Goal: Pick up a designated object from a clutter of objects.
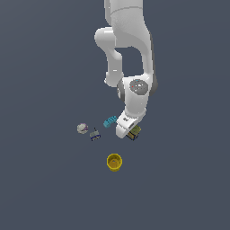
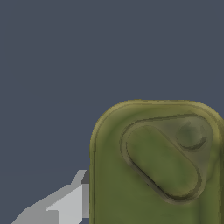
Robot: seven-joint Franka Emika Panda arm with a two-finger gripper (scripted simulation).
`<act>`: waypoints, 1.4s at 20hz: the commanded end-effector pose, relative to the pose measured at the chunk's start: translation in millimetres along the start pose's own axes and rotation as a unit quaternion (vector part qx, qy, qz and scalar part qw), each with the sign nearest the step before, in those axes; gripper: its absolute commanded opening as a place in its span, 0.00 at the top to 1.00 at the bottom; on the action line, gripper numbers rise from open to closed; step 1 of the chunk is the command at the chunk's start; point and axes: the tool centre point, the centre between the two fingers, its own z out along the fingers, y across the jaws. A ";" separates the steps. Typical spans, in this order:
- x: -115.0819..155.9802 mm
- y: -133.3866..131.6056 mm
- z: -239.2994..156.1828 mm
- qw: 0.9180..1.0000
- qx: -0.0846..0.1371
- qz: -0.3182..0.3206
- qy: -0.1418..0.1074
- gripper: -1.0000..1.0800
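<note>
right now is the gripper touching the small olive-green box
Cannot tell. In the exterior view the gripper overlaps the olive-green box; in the wrist view one finger borders the box, but contact isn't plain.

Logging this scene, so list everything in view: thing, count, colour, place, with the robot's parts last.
Box: one, olive-green top, under the gripper; at the lower right of the wrist view.
Brick: one, cyan, just off the gripper toward the exterior view's left.
Cup: one, yellow, nearest the camera, standing alone.
Round piece: one, whitish, farthest to the exterior view's left.
Small piece: one, grey-blue, beside the round piece.
Floor: dark grey-blue.
Arm: one, white, reaching down.
Gripper: one, white, at the box; jaw state unclear.
</note>
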 end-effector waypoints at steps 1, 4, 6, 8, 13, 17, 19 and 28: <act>0.1 0.0 0.0 1.000 0.000 0.000 0.000 1.00; -1.0 1.1 -2.1 1.000 0.000 0.000 0.000 1.00; -2.9 3.0 -5.9 1.000 0.000 0.000 0.000 1.00; -5.8 6.0 -11.6 1.000 0.000 0.000 0.000 1.00; -17.1 17.6 -34.5 1.000 0.000 0.000 0.000 1.00; -30.4 31.4 -61.8 1.000 0.000 0.000 0.000 1.00; -38.2 39.6 -78.0 1.000 0.001 -0.001 0.000 1.00; -79.7 83.6 -165.3 1.000 0.002 -0.001 0.002 1.00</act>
